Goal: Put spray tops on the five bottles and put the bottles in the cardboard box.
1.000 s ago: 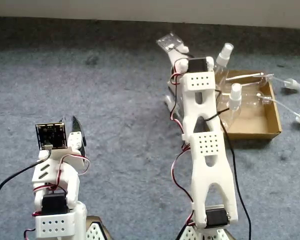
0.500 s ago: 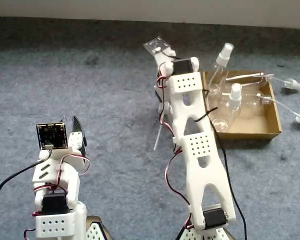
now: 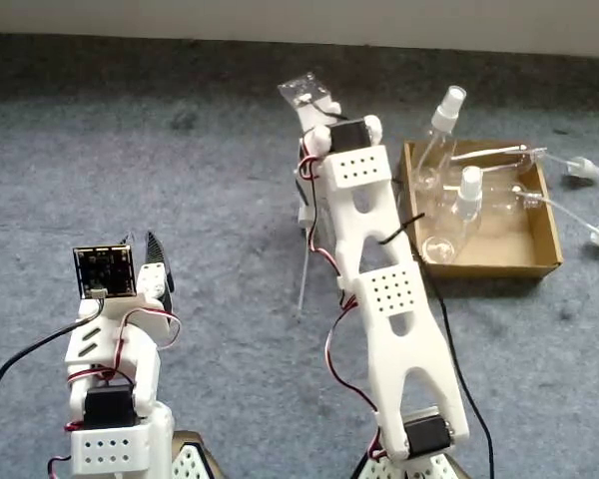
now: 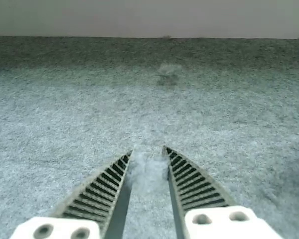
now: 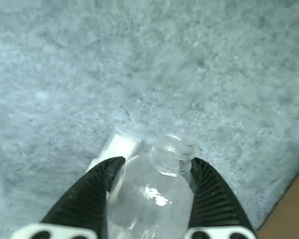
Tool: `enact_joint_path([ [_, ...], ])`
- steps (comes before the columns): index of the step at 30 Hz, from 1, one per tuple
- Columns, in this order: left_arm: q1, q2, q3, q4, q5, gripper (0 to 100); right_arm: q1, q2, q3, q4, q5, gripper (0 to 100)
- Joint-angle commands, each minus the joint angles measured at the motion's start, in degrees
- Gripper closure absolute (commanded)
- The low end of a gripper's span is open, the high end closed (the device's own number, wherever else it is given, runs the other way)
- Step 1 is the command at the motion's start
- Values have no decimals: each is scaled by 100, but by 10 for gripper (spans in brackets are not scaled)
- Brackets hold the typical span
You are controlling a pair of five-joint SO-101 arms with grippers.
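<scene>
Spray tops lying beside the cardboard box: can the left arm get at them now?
Probably not. The left gripper sits far off from the spray tops, and the right arm, gripping a bottle, and the cardboard box stand between them.

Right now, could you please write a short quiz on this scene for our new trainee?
1. True or false: the bottle in the right gripper already wears a spray top.
2. The left gripper is: A) shut and empty, B) shut on a bottle, C) shut on a spray top.
3. Fill in: the two loose spray tops beside the cardboard box lie on the ____.
Key: 1 false; 2 A; 3 carpet.
</scene>
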State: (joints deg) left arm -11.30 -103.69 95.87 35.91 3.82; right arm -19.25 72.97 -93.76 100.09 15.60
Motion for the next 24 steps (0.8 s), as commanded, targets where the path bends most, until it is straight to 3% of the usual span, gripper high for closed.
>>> enact_joint_path([
  [1,101,-13,119,-123,-53,944,470,-716,-558,127,-88,932],
  [8,101,-13,119,-123,-53,944,831,-1780,980,127,-97,932],
  [16,101,-13,119,-123,-53,944,804,-3635,3301,119,-97,932],
  [24,101,-13,119,-123,-53,944,822,-4444,4655,119,-70,933],
])
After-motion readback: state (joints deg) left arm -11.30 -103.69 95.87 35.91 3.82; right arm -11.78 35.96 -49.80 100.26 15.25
